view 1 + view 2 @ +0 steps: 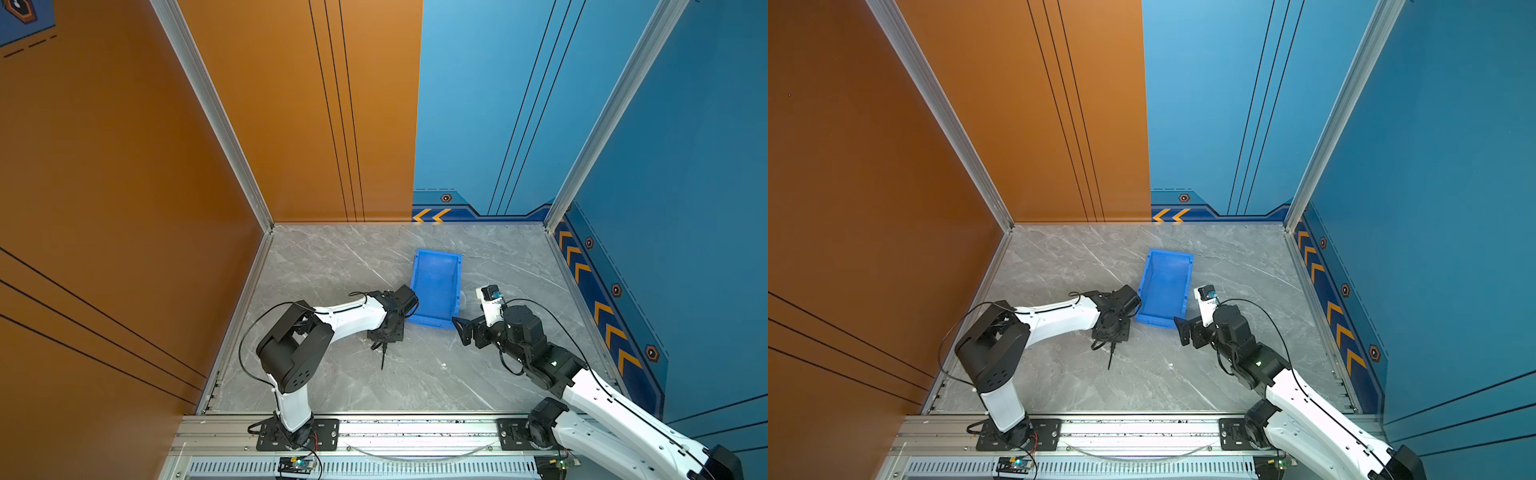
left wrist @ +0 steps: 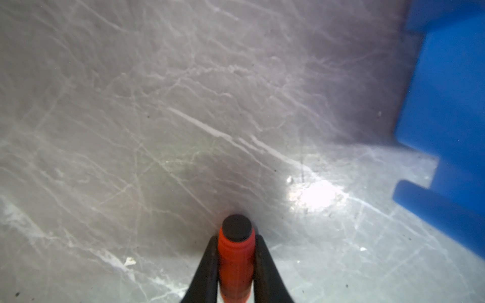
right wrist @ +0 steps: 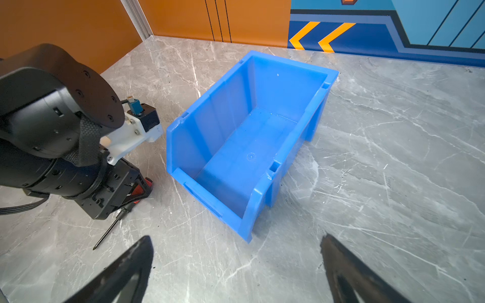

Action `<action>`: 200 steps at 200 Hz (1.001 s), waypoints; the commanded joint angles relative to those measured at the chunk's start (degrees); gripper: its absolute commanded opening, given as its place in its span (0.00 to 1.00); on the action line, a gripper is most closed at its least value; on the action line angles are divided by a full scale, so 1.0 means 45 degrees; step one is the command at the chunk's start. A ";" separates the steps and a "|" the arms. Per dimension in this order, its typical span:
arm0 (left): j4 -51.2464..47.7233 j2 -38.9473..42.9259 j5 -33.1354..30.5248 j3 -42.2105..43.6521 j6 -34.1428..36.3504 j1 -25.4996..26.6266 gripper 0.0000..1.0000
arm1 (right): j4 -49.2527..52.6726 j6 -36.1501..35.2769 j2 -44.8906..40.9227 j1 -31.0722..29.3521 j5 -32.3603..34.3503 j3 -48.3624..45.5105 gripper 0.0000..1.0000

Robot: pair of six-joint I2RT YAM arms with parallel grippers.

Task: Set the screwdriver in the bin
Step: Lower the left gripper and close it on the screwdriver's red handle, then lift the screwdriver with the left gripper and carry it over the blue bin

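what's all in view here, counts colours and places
screwdriver: 1, red-orange handle and black shaft, in the left pincer, left of the bin's low front
bin: 1, blue, empty, mid-table between the arms
table: 1, grey marble, under everything
orange wall: 2 faces, left side and back-left
blue wall: 2 faces, back-right and right side
rail: 1, silver, along the near edge
left arm: 1, white and black, on the rail
right arm: 1, white and black, on the rail
left pincer: 1, black, shut on the screwdriver handle
right pincer: 1, black, open, empty, facing the bin's low front
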State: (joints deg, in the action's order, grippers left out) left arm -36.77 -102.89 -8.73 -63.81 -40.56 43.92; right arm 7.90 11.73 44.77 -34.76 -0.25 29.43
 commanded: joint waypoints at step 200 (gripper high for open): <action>-0.3178 -0.3526 0.0384 -1.1794 0.1939 -0.0173 0.12 | -0.0501 -0.1485 -0.0646 0.1605 -0.3307 -0.0080 1.00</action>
State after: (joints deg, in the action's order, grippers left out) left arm -49.65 -114.48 -9.47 -111.22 -33.98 42.41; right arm 3.92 7.38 42.78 -28.10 -14.83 27.57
